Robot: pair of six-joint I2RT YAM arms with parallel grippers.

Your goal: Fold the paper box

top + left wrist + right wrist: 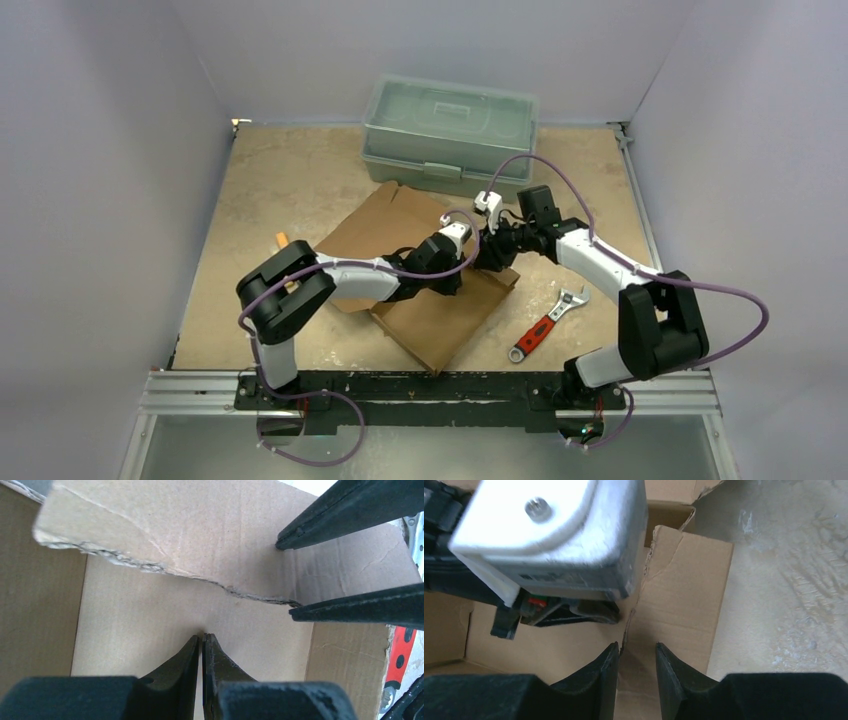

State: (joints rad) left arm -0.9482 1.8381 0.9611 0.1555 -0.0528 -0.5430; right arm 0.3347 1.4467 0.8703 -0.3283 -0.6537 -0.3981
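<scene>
Left gripper (202, 636) shut, empty, tips down on the paper box (440, 320) floor, mid-tabletop. One flap (175, 525) stands raised. Right gripper (636, 652) partly open, straddling that flap, not clamping. Looks early: most walls and the lid panel left to fold.

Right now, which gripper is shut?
The left gripper: its fingertips meet over the paper box, while the right gripper stands open astride a flap.

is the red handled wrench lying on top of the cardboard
No, the wrench lies on the bare table to the right of the paper box, with a gap between them.
</scene>
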